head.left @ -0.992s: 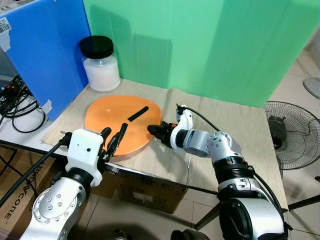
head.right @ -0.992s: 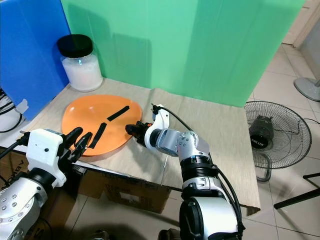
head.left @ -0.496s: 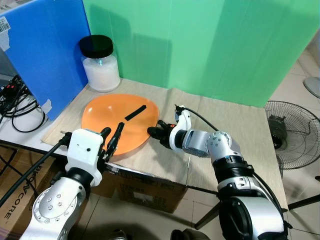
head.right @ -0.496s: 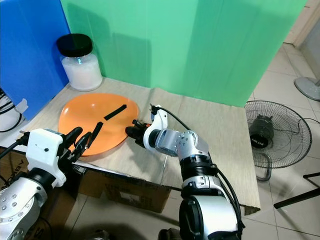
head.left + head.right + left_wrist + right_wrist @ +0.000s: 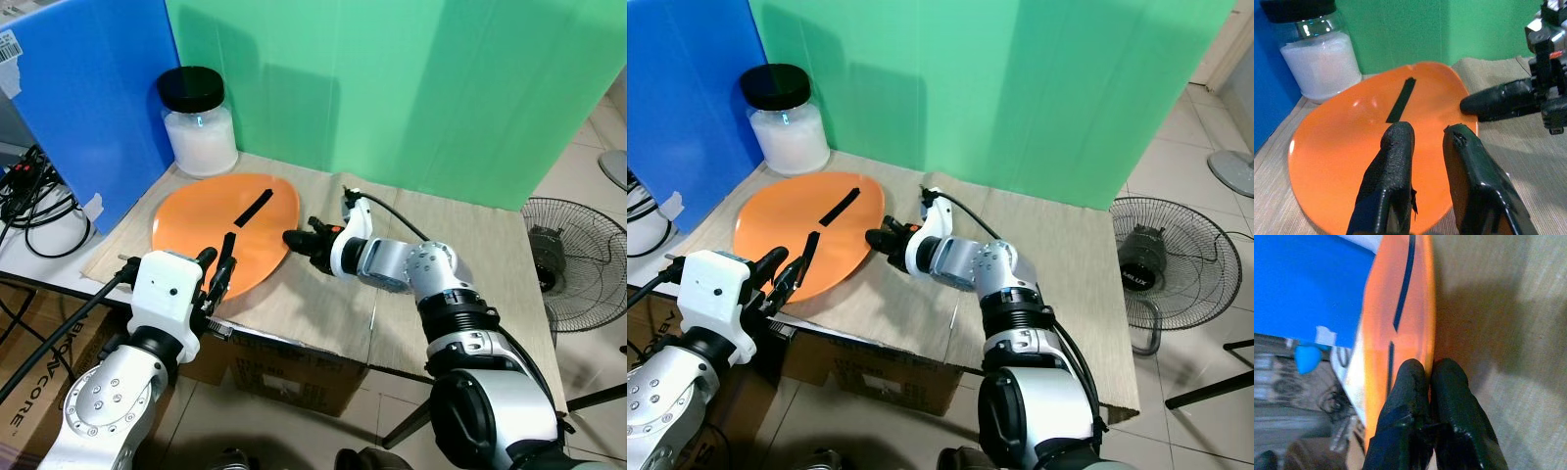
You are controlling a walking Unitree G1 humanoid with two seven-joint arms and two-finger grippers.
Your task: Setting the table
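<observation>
An orange plate (image 5: 211, 220) with two strips of black tape (image 5: 253, 208) on it lies on the beige cloth-covered table (image 5: 460, 230), near the left front corner. My right gripper (image 5: 290, 238) lies low over the cloth, shut, with the plate's right rim pinched between its tips; the right wrist view shows the rim (image 5: 1429, 333) running in between the fingers (image 5: 1410, 382). My left gripper (image 5: 219, 251) hovers over the plate's near edge, its fingers (image 5: 1396, 147) a little apart with nothing between them.
A glass jar of white powder with a black lid (image 5: 199, 122) stands behind the plate. A blue board (image 5: 88, 108) and a green backdrop (image 5: 392, 88) wall the back. Cables (image 5: 29, 206) lie at left, a floor fan (image 5: 578, 264) at right, a cardboard box (image 5: 284, 367) under the table edge.
The right gripper has moved mainly up, and the plate has slid and turned with it toward the jar. The left gripper has stayed put.
</observation>
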